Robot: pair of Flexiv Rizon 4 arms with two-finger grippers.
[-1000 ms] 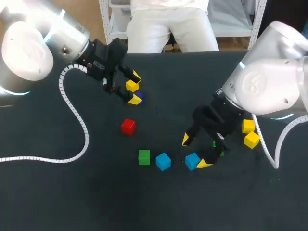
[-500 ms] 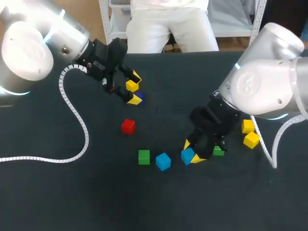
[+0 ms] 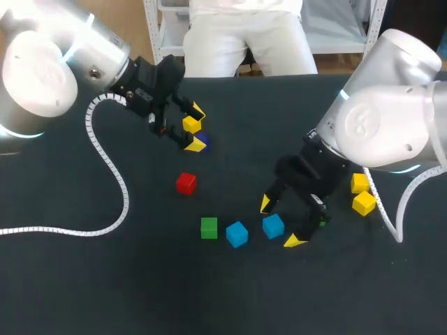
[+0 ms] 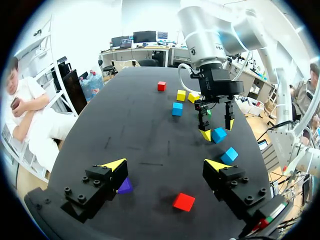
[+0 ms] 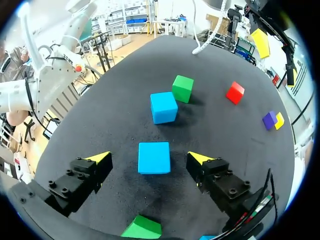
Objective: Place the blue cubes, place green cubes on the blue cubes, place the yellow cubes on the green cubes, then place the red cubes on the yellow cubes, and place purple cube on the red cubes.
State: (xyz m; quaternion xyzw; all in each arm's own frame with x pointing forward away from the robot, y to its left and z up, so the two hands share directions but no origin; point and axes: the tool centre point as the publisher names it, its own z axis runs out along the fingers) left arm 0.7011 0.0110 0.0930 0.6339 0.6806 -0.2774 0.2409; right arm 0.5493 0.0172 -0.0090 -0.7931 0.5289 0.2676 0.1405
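Cubes lay scattered as the right gripper (image 3: 280, 222) hung spread over one blue cube (image 3: 273, 225), fingers either side but not touching; a second blue cube (image 3: 237, 234) sat just beside it, a green cube (image 3: 208, 227) beyond. Laying the blue base looked nearly done; the next move called for a grip on the blue cube between the fingers. The left gripper (image 4: 165, 164) hovered open near the purple cube (image 4: 125, 186).

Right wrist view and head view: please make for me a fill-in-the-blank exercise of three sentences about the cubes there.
The right end effector is ___.
Between its fingers lies a ___ cube, untouched.
The second blue cube lies between that one and a ___ cube.
Missing words: open; blue; green.
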